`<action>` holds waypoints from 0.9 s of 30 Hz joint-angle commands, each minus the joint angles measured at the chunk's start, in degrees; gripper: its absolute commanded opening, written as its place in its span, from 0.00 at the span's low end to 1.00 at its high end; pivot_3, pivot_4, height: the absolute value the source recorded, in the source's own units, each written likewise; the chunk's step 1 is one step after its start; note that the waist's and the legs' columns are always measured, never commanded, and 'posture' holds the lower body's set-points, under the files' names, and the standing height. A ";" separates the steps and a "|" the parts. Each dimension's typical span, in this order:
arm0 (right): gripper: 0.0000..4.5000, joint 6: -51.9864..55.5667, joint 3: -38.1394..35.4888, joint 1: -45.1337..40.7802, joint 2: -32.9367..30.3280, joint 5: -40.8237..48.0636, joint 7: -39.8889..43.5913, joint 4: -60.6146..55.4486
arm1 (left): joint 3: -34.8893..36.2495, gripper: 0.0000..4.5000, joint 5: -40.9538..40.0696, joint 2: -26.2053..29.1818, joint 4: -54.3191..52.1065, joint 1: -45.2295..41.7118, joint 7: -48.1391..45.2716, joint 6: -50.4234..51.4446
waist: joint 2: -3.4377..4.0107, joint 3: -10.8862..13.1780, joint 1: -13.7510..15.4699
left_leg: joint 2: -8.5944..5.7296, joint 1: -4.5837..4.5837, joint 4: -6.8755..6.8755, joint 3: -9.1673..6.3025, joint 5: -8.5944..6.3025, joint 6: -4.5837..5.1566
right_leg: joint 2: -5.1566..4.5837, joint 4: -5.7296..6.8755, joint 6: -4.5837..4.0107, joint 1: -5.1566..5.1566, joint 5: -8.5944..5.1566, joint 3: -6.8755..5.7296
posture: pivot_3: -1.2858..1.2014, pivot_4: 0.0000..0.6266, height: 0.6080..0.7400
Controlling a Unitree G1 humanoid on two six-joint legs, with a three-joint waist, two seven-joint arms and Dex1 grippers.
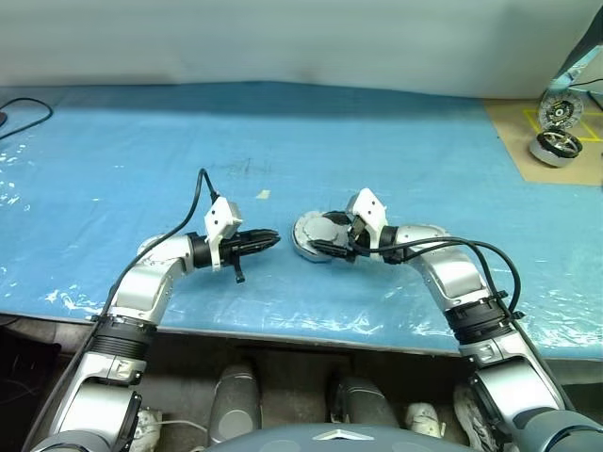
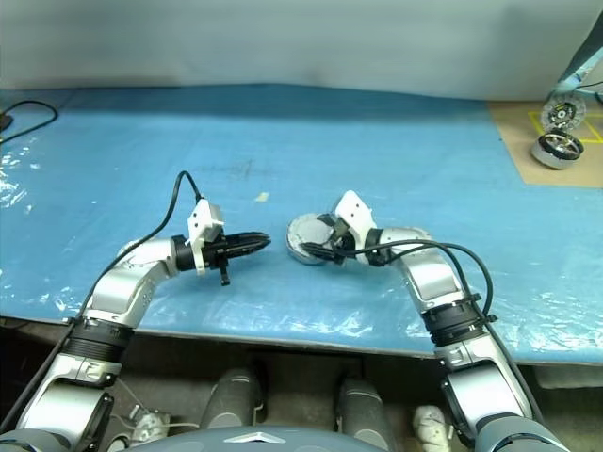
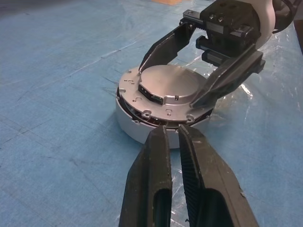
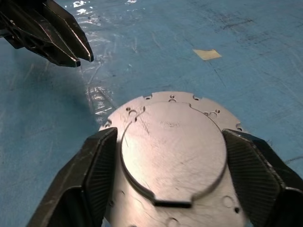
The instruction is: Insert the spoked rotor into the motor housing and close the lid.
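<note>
The silver-grey motor housing (image 1: pixel 303 247) sits on the blue table in front of me. The lid (image 3: pixel 168 82) lies on top of it, slightly tilted, with a dark slit between the two. The spoked rotor is hidden under the lid. My right gripper (image 4: pixel 169 135) reaches in from the right, and its two fingers (image 4: pixel 97 170) press against either side of the lid's raised round centre. My left gripper (image 1: pixel 268 238) is shut and holds nothing. It points at the housing from the left and stops a short way from its rim.
Two shiny silver wheel-like motors (image 1: pixel 556 146) stand on a brown board at the far right. A small scrap of tape (image 1: pixel 263 194) lies behind the housing. A black cable (image 1: pixel 24 113) curls at the far left. Crinkled clear film covers the table near its front edge.
</note>
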 commanded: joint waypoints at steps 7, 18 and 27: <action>0.65 1.62 -1.12 -1.75 2.20 0.56 -1.26 0.83 | -0.27 0.08 0.91 -0.42 0.65 -1.04 0.82 -2.04 | 0.00 0.00 -0.41 | 0.01 0.00 0.03 0.00 0.00 0.00 | 0.02 0.02 0.00 0.00 0.00 0.00 | 0.52 0.24 1.00; 0.65 -1.96 0.69 -1.61 1.78 -2.87 -1.31 6.16 | -0.46 0.08 1.62 -1.21 0.71 -0.71 1.37 -2.61 | 0.00 0.00 -1.11 | 0.01 0.07 0.08 -0.01 0.00 0.01 | 0.00 0.03 -0.05 0.10 -0.02 0.00 | 0.52 0.24 1.00; 0.65 -3.38 5.37 -0.71 2.37 -7.47 -2.43 10.37 | -0.87 0.08 3.16 -1.76 2.95 -1.49 2.48 -5.26 | 0.00 -0.01 -1.18 | 0.00 0.85 0.06 0.00 -0.01 0.01 | -0.02 -0.02 -0.23 0.72 -0.14 0.14 | 0.52 0.24 1.00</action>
